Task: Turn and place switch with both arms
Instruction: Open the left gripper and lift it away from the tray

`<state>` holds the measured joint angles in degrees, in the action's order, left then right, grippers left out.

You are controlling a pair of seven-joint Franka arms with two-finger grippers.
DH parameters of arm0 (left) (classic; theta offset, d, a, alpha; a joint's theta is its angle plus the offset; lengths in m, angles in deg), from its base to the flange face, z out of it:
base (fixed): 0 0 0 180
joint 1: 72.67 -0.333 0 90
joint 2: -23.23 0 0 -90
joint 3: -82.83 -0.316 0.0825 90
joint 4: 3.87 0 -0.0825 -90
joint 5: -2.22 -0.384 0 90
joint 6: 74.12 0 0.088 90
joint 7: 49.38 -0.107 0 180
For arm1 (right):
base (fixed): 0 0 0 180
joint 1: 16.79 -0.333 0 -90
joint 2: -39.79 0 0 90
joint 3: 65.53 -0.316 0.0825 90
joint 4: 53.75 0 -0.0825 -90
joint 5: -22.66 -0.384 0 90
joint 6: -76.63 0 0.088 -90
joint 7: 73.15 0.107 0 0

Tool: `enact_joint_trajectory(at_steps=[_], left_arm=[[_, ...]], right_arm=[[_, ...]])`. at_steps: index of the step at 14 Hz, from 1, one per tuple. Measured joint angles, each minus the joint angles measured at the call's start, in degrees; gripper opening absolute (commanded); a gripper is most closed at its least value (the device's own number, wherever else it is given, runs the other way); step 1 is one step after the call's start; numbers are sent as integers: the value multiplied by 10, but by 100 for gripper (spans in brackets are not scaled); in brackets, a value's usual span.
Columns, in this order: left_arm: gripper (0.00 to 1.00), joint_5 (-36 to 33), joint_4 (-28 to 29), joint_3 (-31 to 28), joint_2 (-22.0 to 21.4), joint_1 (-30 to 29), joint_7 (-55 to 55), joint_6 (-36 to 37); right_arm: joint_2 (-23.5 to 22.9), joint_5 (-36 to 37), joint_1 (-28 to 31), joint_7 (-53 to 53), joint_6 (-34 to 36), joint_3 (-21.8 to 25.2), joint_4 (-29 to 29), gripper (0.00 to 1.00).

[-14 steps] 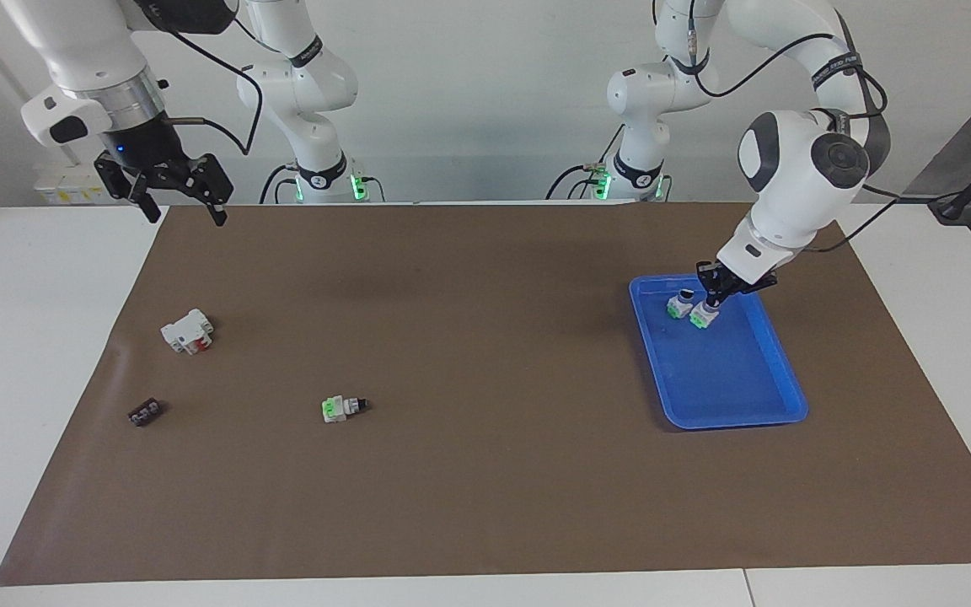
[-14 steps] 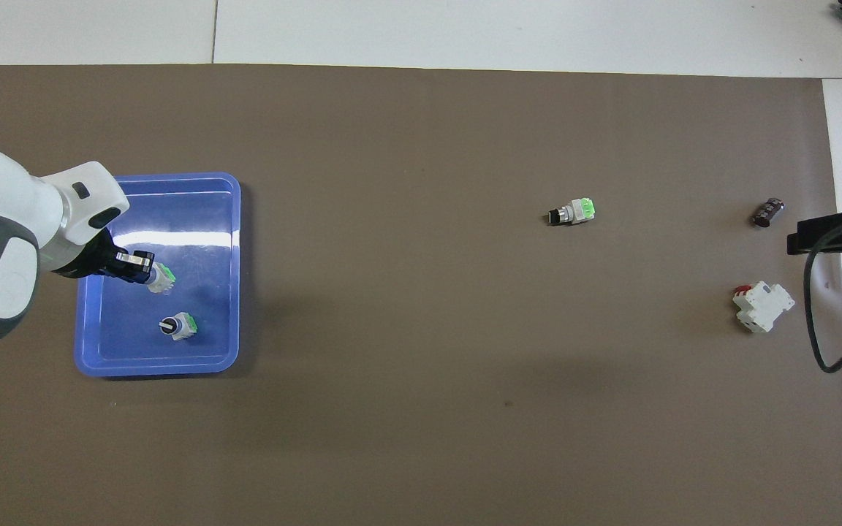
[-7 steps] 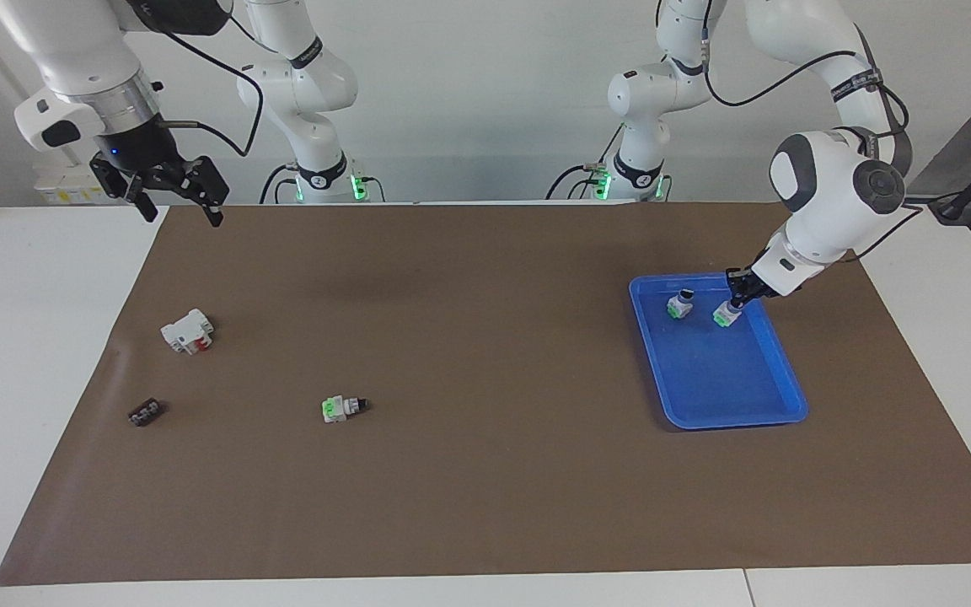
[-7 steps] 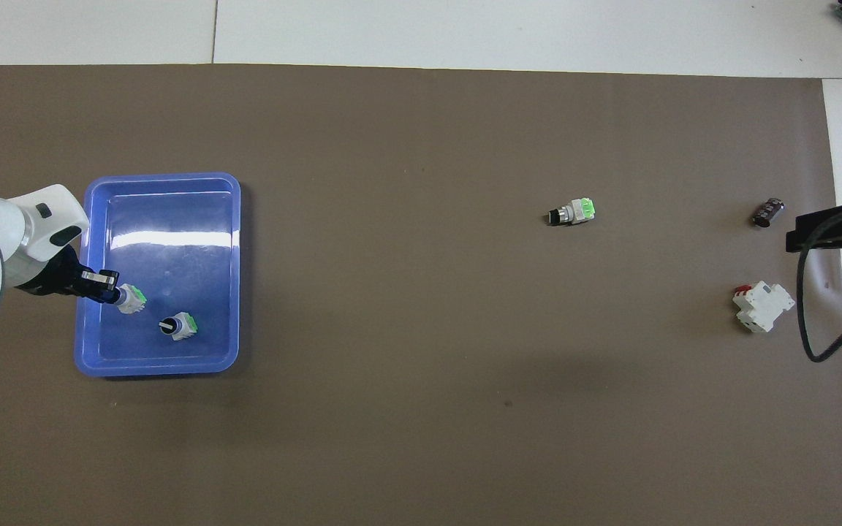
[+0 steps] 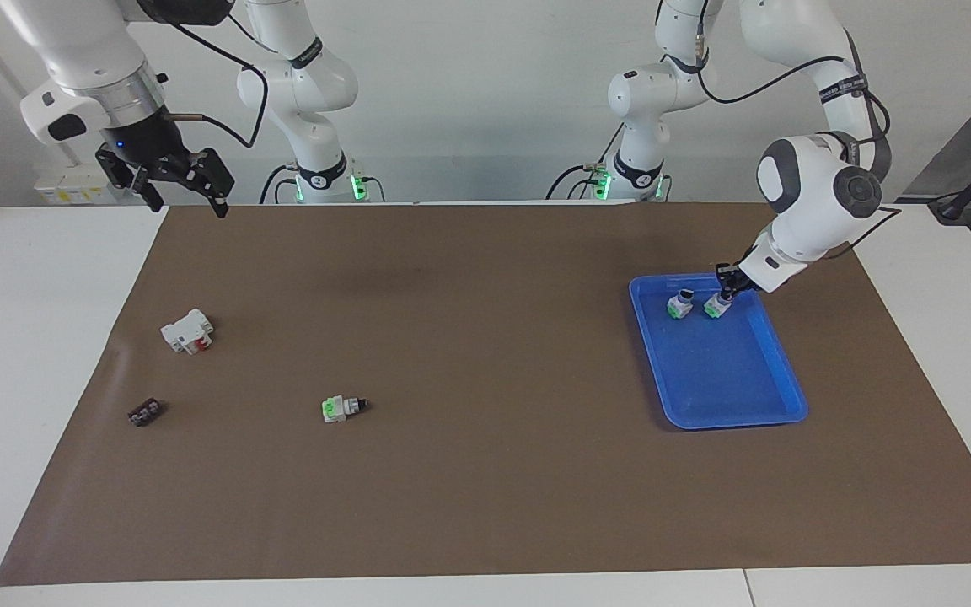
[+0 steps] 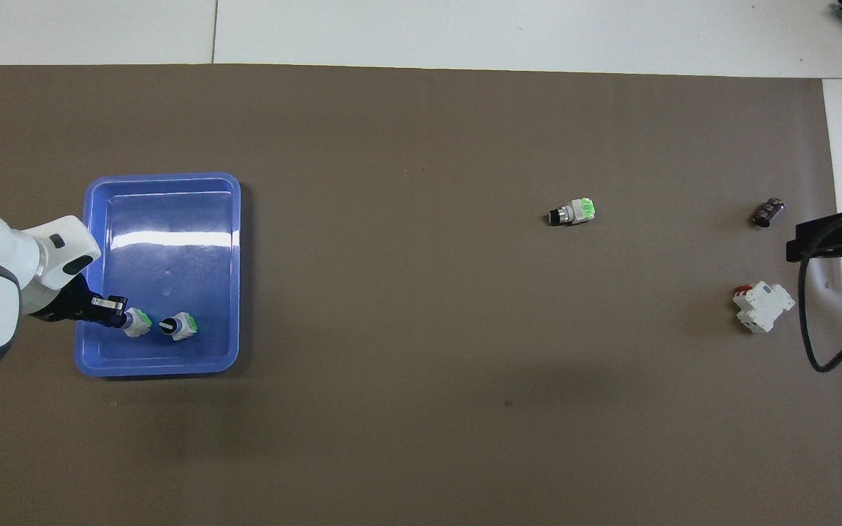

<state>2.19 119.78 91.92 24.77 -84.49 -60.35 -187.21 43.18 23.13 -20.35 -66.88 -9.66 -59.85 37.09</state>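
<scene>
The left hand [image 5: 726, 287] is gripping a switch [image 5: 714, 307] by its knob, setting it in the blue tray [image 5: 776, 403] beside a second switch [image 5: 678, 306]; it has swung back from the tray's outer wall. Release and lift should follow. The right hand [image 5: 182, 187] is waiting open, having barely shifted, while a third switch [image 5: 340, 408] is lying on the surface.

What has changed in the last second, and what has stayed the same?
The left gripper, shut on a switch, carried it over the blue tray toward the tray's edge nearest the robots, beside the switch standing in the tray. The right gripper, open, shifted only slightly. The switch on the mat, white-and-red block and dark piece stayed.
</scene>
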Motion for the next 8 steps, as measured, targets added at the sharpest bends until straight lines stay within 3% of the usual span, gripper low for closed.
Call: enact_joint_trajectory(at_steps=[1, 2, 3, 8], left_arm=[[43, 0, 2, 0, -1, 0, 0, -5], [66, 0, 2, 0, -2, 0, 0, -9], [100, 0, 0, 0, -3, 0, 0, -12], [100, 0, -53, 6, -20, 23, 0, -19]], right_arm=[[0, 0, 0, 0, 1, 0, 0, 100], [0, 0, 0, 0, 2, 0, 0, 100], [0, 0, 0, 0, 2, 0, 0, 100], [5, 0, 0, 0, 2, 0, -1, 100]])
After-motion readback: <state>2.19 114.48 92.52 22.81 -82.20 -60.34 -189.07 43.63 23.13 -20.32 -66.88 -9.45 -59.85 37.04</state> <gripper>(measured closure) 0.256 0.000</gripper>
